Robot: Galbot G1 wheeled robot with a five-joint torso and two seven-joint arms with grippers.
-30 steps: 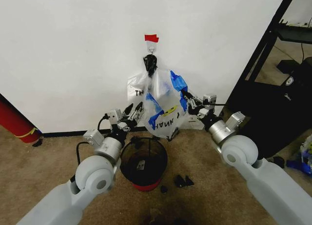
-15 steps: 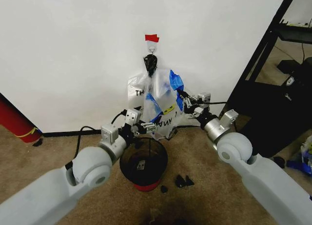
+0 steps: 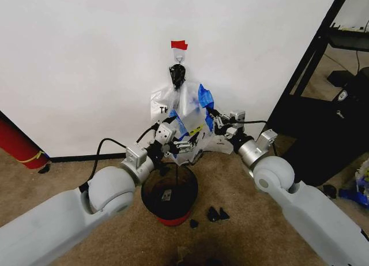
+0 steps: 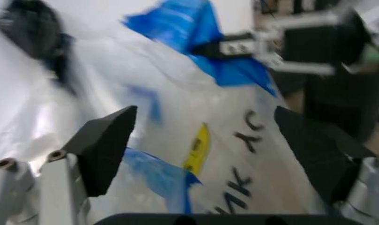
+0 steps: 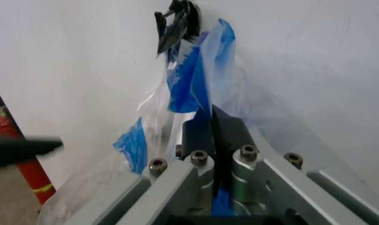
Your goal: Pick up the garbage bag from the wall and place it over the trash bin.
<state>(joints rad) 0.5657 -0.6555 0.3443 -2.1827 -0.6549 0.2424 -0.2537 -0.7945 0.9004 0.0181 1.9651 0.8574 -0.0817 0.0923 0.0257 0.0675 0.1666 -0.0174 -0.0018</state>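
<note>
Gripping is half done: the bag (image 3: 185,119) hangs from the hook (image 3: 179,61) on the wall (image 3: 86,58), just above the bin (image 3: 169,192), with both arms at it. Right gripper (image 5: 211,124) has its fingers pressed together on a blue patch at the bag's edge, film pinched between them. Left gripper (image 4: 208,140) stands wide open, fingers either side of the printed face of the bag, nothing held; in the head view it sits at the bag's lower left (image 3: 173,143).

Judgement for this step: close the left fingers on a fold near the bag's mouth, not on the flat printed panel, where thin film would likely slip out. Both holds should sit on opposite sides of the opening so it can be spread over the bin rim. Lift up off the hook before pulling away, or the handles may tear.

Unclear: a black knot or clip (image 3: 178,75) bunches the handles below the hook; how it attaches cannot be told. A second, whiter bag (image 3: 158,101) hangs behind, largely covered. Bag mouth not identifiable. Left wrist view is motion-smeared.
</note>
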